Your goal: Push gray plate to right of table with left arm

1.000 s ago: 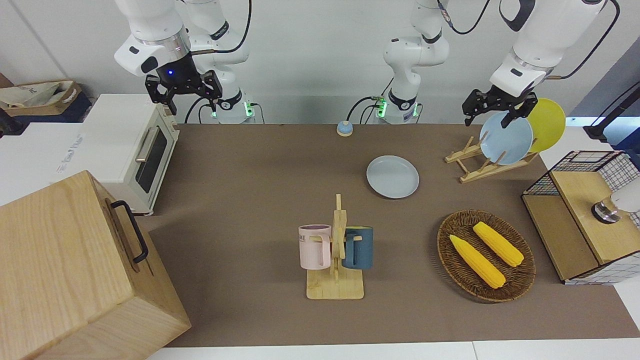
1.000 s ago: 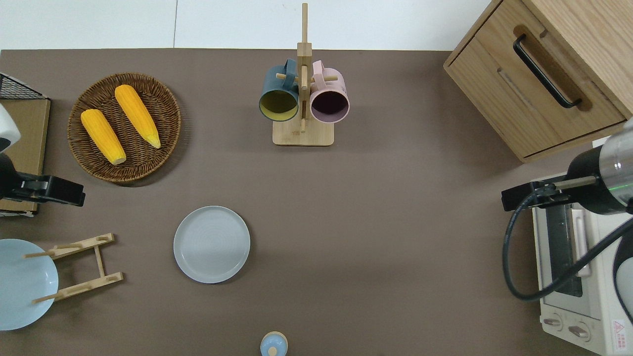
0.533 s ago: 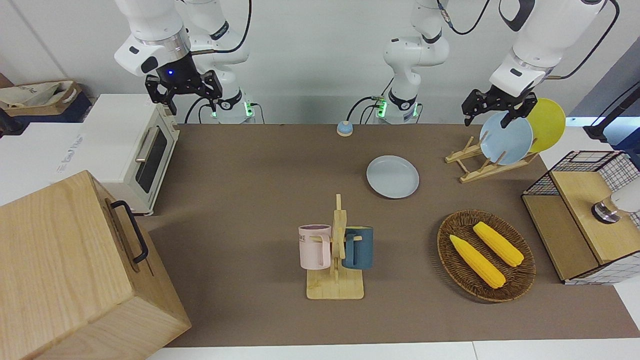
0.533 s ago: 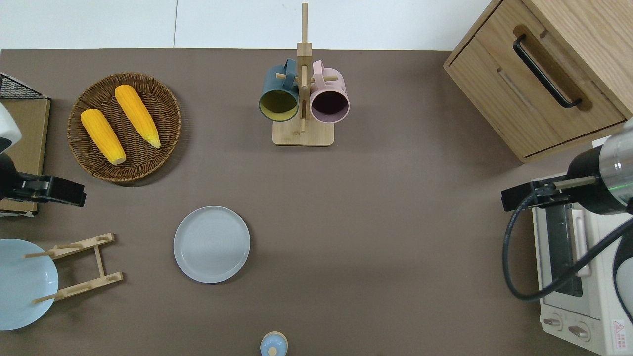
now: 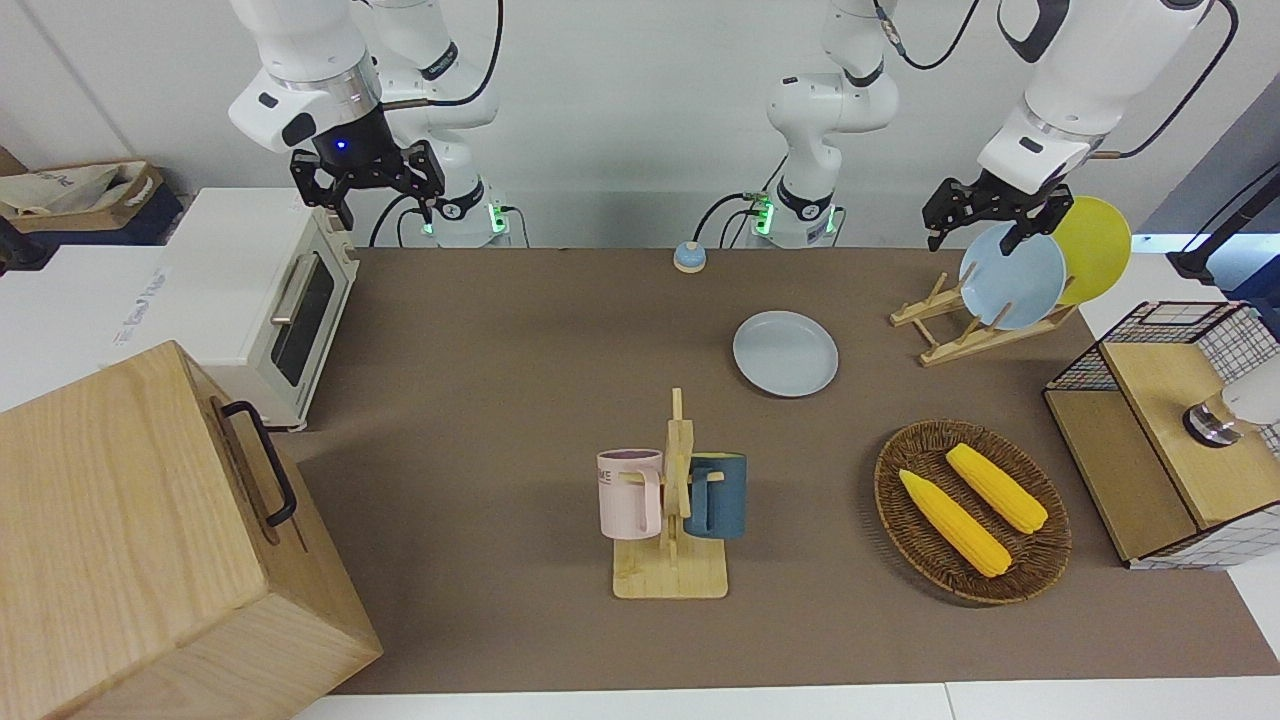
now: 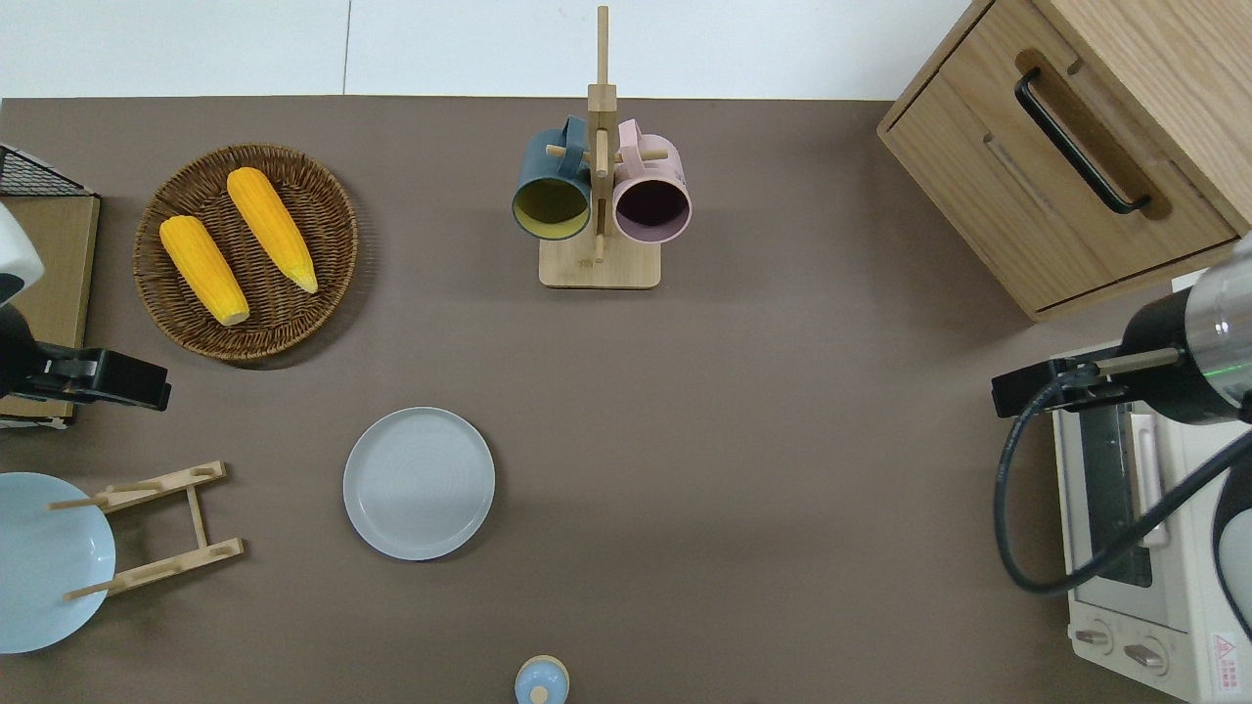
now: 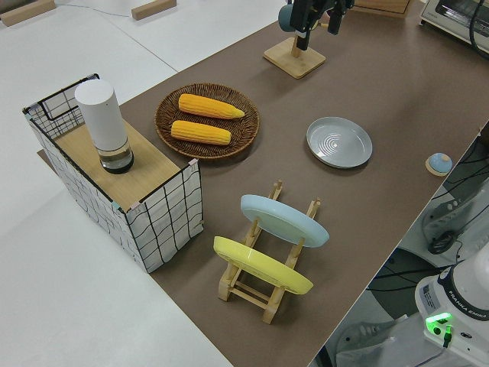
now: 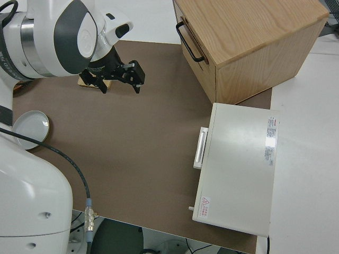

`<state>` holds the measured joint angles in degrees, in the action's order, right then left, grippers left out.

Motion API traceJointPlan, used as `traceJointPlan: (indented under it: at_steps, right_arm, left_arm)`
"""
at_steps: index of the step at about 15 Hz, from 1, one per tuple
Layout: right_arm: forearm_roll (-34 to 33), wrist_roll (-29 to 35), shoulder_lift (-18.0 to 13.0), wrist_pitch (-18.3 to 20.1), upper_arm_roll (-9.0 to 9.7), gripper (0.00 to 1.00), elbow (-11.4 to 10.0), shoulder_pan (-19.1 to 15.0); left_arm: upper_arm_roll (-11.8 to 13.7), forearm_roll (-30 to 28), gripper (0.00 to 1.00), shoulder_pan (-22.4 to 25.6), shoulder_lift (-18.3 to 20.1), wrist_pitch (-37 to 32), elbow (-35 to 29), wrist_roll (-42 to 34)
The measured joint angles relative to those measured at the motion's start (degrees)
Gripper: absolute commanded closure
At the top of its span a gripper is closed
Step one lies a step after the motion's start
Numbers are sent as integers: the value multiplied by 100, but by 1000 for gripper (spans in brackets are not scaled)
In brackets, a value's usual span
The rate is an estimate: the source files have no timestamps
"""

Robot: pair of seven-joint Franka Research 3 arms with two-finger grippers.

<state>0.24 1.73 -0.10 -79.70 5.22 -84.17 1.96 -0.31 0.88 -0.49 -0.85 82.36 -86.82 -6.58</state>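
Glossy and probably ceramic, the gray plate [image 6: 419, 483] lies flat on the table [image 6: 763, 411] near the plate rack [image 6: 156, 528], likely light, rigid and slippery, best nudged at its low rim by the left gripper [image 5: 985, 212], aloft with fingers apart; the right arm is parked.

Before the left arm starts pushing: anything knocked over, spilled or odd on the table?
Nothing stands out. The gray plate lies flat and bare on the table. Both mugs hang on their stand, the two corn cobs sit in the wicker basket, and two plates lean in the wooden rack. Both hands are open.
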Motion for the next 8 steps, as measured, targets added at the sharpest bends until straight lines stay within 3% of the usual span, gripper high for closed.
traceJointPlan:
  at_steps: [5, 8]
  right_arm:
    - [0, 0, 0, 0, 0, 17, 0, 0]
    - [0, 0, 0, 0, 0, 17, 0, 0]
  left_arm:
    - [16, -122, 9, 0, 9, -97, -197, 3]
    - [37, -273, 9, 1, 284, 466, -962, 10]
